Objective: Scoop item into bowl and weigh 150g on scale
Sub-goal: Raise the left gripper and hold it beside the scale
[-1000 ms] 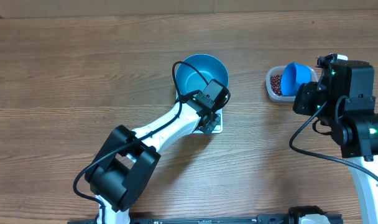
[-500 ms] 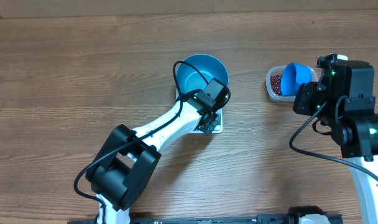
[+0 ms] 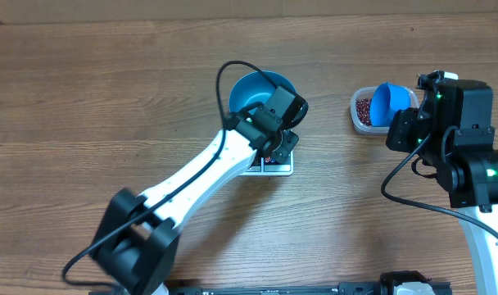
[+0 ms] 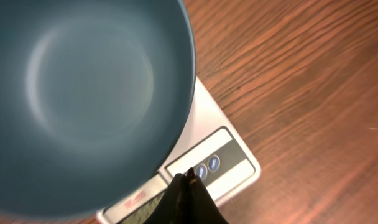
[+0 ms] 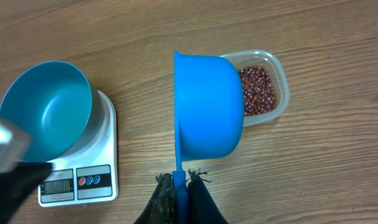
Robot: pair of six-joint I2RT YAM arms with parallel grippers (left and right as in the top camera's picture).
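Likely zeroing before scooping.
Closed left claw above scale buttons, bowl empty; right claw clamps scoop over beans.

The white left arm is now stretched further toward the table's far edge, with its shoulder swung leftward. The pinched-together left gripper is lifted off the button strip of the small white square kitchen scale, whose near edge is now uncovered.

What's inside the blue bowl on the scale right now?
Nothing: the bowl shows a bare blue inside where visible. The beans sit in the tub. The scale platform beneath the bowl is mostly covered.
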